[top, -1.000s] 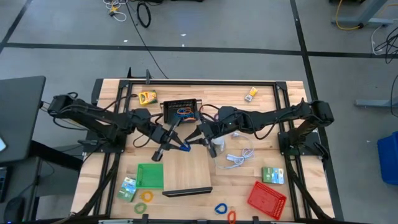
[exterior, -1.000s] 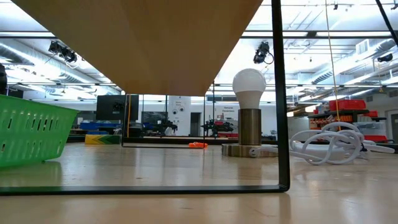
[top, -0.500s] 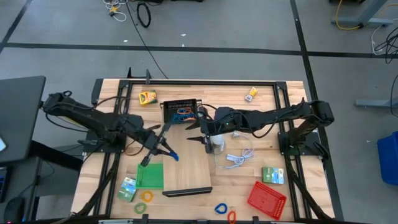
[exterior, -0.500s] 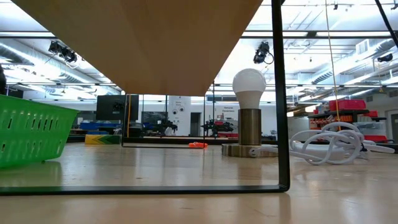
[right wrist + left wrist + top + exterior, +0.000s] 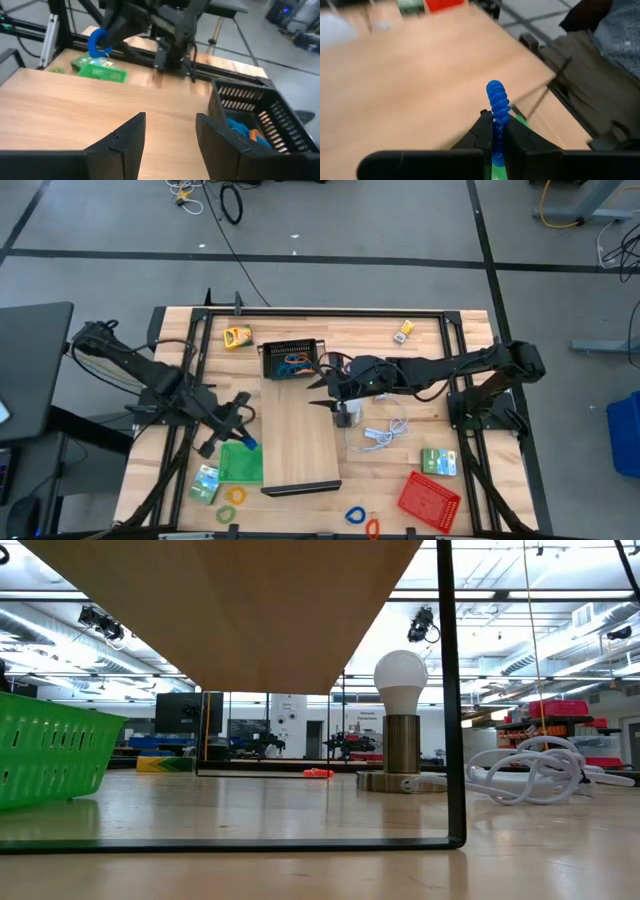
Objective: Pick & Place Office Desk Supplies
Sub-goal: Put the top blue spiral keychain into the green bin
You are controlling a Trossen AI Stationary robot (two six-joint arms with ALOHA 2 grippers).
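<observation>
We have the blue loop clip [image 5: 497, 102] pinched between the left gripper's [image 5: 243, 442] fingers, pressed together on its lower end, so that its long axis runs straight out from the fingertips. In the high view the clip sits at the far edge of the green mesh tray [image 5: 241, 465], which lies just on our near side of the fingers, towards the front-left of the tabletop [image 5: 430, 370]. That is the relation we judge the coming move to turn on: the tray is almost under the clip, so only a short carry towards the tray's middle looks needed before letting go.

Our right gripper [image 5: 323, 392] hangs with its fingers spread and empty over the pale wooden board [image 5: 310, 445], beside the black mesh tray [image 5: 291, 358], well apart from the clip. The left arm is plainly the nearer one.
</observation>
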